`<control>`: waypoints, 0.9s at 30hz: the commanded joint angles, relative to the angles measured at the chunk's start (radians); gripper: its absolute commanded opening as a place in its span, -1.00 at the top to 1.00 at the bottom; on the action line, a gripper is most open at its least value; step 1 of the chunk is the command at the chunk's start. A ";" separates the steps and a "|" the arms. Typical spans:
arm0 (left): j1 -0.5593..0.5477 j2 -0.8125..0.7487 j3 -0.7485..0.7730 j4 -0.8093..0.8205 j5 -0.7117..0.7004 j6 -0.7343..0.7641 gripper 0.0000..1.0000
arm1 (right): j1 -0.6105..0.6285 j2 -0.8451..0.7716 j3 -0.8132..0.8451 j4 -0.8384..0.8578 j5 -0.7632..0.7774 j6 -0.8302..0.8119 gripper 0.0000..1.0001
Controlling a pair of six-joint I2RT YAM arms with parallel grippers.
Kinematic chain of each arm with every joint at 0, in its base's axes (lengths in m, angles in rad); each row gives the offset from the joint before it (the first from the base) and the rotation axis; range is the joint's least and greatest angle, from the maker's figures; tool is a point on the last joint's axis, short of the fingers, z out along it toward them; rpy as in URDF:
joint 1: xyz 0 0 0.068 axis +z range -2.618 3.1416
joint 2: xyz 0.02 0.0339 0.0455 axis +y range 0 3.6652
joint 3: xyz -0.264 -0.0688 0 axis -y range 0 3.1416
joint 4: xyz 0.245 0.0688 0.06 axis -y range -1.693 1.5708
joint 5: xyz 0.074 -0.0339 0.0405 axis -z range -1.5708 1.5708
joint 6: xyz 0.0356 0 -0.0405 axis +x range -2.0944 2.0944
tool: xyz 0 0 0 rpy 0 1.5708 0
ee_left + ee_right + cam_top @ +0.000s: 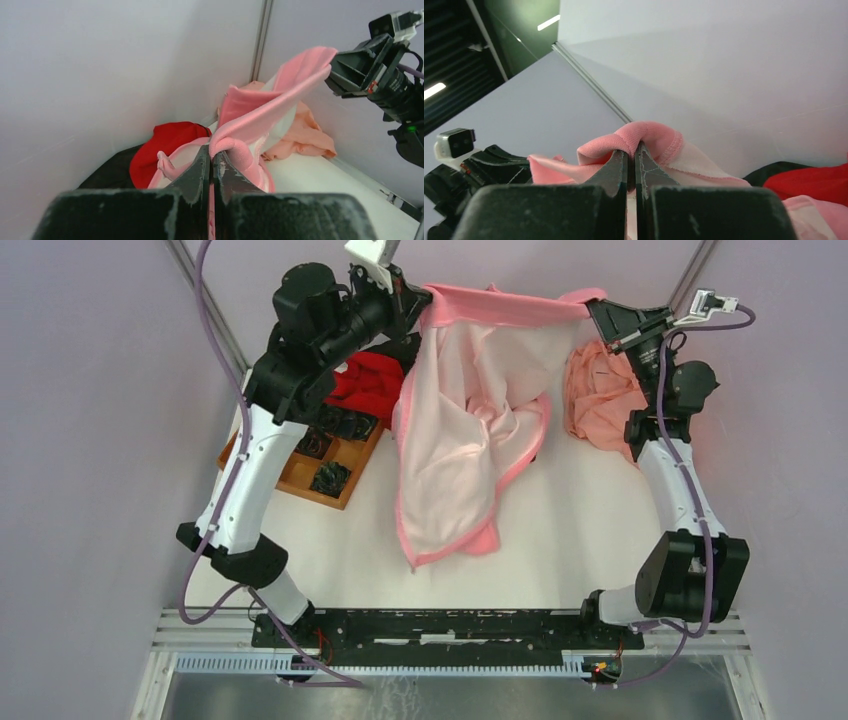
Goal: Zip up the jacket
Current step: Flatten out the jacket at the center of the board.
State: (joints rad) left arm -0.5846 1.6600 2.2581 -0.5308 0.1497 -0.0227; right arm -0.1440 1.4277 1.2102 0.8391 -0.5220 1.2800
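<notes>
The pink jacket [470, 430] hangs between both arms at the back of the table, pale lining facing me, its lower part draped onto the tabletop. Its bright pink hem [505, 306] is stretched between the two grips. My left gripper [415, 302] is shut on the hem's left end; the left wrist view shows a pink fold [235, 145] pinched at the fingertips [213, 155]. My right gripper [592, 312] is shut on the hem's right end, with the pink edge [646, 135] squeezed between its tips [631, 150]. No zipper or pull shows.
A red-and-black garment [365, 382] lies behind the left arm. A wooden tray [300, 472] with dark items sits at the left. A salmon-peach cloth [600, 395] is bunched by the right arm. Grey walls [100, 390] enclose the table on three sides.
</notes>
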 commanded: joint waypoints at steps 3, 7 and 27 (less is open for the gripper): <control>0.014 -0.033 0.062 0.066 -0.130 0.073 0.96 | 0.062 -0.125 -0.071 0.075 -0.057 0.030 0.99; 0.017 -0.116 -0.104 0.106 -0.198 0.103 0.96 | 0.209 -0.191 -0.226 -0.009 -0.128 -0.163 0.88; 0.022 -0.715 -1.163 -0.017 0.204 0.239 0.96 | 0.083 -0.342 -0.048 -1.417 -0.557 -2.252 -0.85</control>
State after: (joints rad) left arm -0.5625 1.0142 1.1919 -0.4889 0.1520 0.1543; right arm -0.0391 1.0645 0.9344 -0.1146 -1.0607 -0.3710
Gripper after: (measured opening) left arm 0.044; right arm 0.897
